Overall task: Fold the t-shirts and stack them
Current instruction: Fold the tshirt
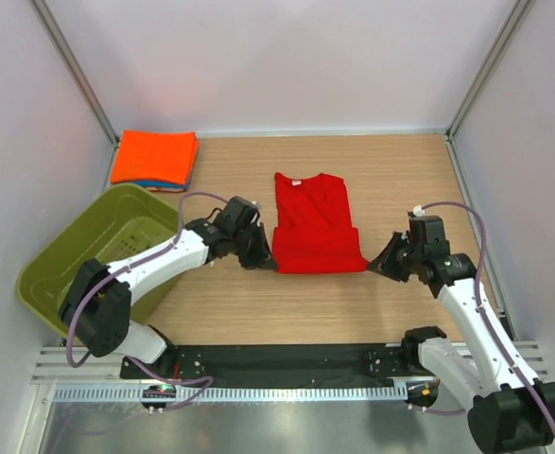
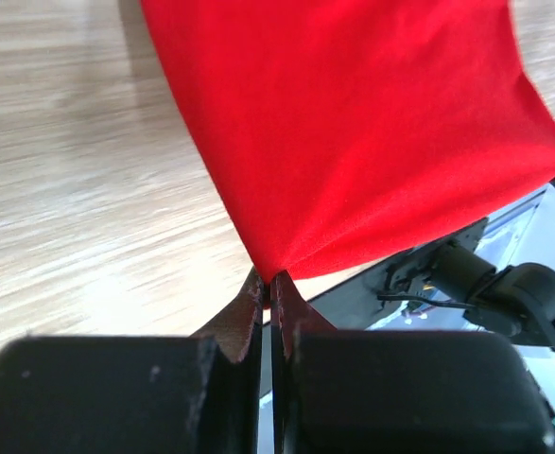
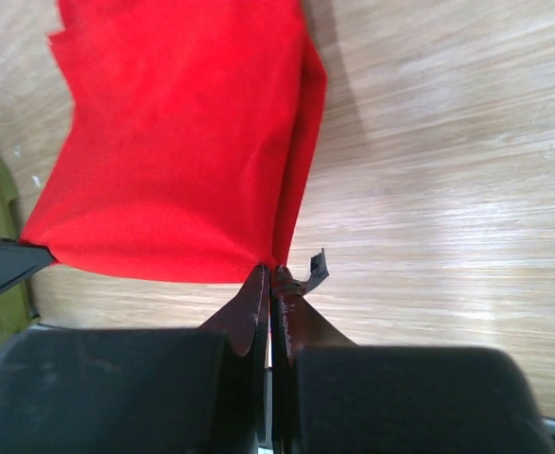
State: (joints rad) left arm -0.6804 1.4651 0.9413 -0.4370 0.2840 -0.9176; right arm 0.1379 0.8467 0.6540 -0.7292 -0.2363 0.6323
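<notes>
A pale wood-grain tabletop fills the floor of a booth closed in by plain white walls, with grey metal posts running up the far corners at 11 and 1 o'clock. Near the middle of the table lies the deep red cloth t-shirt, partly folded and with its near end lifted off the table, its neck with a small white label pointing to 12 o'clock and its hem towards 6 o'clock. The left gripper sits at the shirt's 7 o'clock corner, and in the left wrist view its jaws are pressed together on a point of the red cloth, which fans out from the pinch. The right gripper sits at the 5 o'clock corner, its jaws likewise closed on the cloth's corner well above the wood. At 10 o'clock, against the far wall, a bright orange folded t-shirt rests on top of a blue t-shirt, of which only an edge shows. At 8 o'clock an olive-green plastic basket overhangs the table's left edge. A black base plate and a slotted metal rail run along the near edge at 6 o'clock.
</notes>
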